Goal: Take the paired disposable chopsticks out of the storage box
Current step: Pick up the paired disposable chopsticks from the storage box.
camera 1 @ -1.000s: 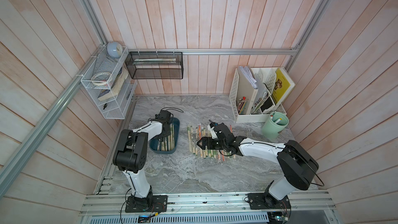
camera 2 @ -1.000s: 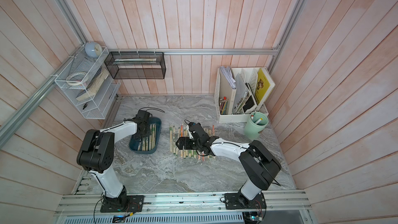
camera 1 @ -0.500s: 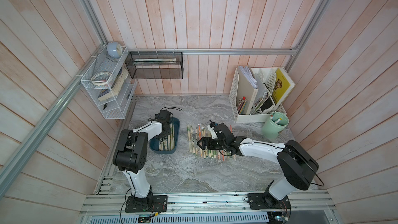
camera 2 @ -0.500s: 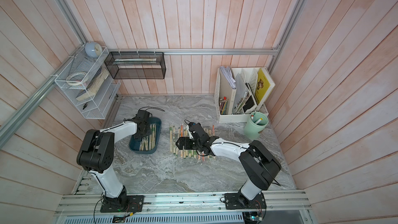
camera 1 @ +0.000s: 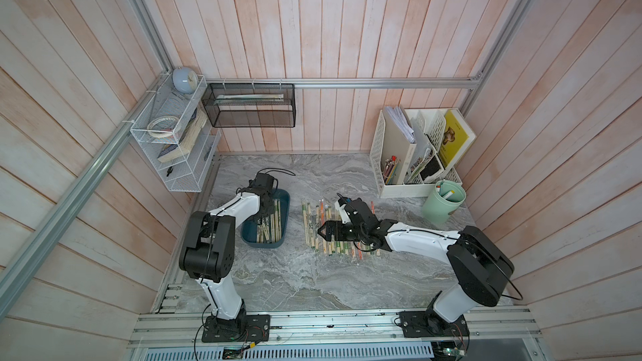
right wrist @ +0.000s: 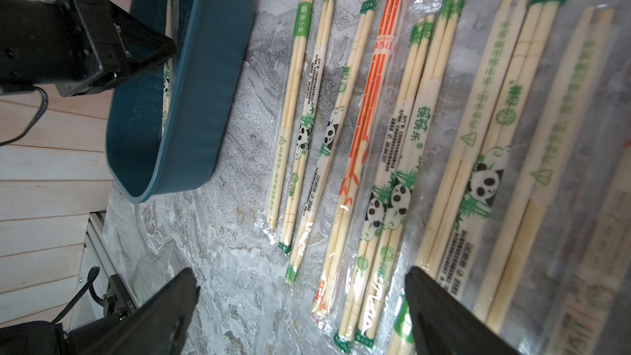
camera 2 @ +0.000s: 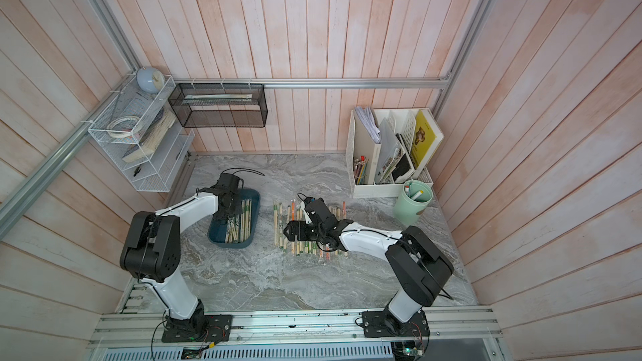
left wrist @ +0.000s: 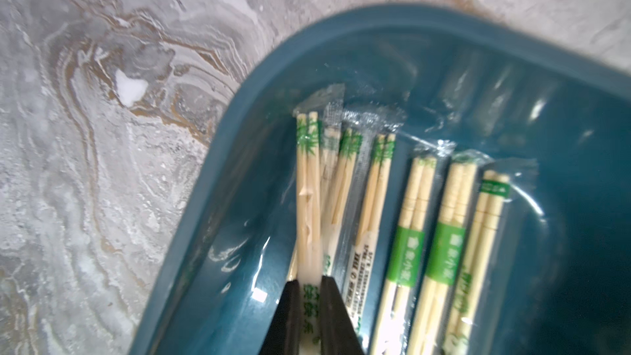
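Note:
The storage box [camera 1: 285,199] [camera 2: 256,199], a dark teal tray, stands left of centre with several paired disposable chopsticks [camera 1: 274,223] [left wrist: 444,233] in it. My left gripper [left wrist: 310,288] [camera 1: 264,213] reaches down into the box and is shut on one sleeved pair [left wrist: 307,199] near the box's wall [left wrist: 239,131]. More sleeved pairs [camera 1: 307,223] [right wrist: 375,114] lie in a row on the marble to the right of the box. Just above the near ends of that row, my right gripper [right wrist: 302,276] [camera 1: 321,232] hangs open and holds nothing.
At the back right stand a white file organiser [camera 1: 392,154] and a green cup [camera 1: 443,203]. A black mesh basket [camera 1: 248,105] and a white wire shelf [camera 1: 170,140] hang on the walls. The box [right wrist: 191,97] sits near the table's left edge.
My left gripper has closed on a sleeved pair inside the box. Only the left arm has visibly shifted, slightly, in the top views.

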Controlling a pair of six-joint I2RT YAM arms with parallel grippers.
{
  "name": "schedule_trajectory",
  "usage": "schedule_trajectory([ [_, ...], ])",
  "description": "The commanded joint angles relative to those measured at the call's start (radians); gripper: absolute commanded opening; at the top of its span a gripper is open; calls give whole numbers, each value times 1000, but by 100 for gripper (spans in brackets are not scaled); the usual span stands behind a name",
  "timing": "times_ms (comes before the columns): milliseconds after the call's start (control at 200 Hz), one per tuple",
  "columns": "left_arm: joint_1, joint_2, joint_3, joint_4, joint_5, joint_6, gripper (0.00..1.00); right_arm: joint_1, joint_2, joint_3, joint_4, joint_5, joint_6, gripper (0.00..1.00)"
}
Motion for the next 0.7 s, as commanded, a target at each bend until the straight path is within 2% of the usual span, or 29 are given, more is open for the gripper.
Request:
schedule_trajectory([
  [0, 10, -35, 41, -26, -16, 22, 9, 0, 11, 0, 4, -8, -14, 97],
  [270, 10, -76, 114, -60, 3, 61, 9, 0, 14, -1, 7, -10, -13, 97],
  [445, 4, -95, 167, -83, 53, 75, 9, 0, 20, 6, 7, -8, -14, 97],
  [695, -99, -90, 221, -98, 62, 58, 9, -10, 20, 8, 4, -8, -20, 97],
])
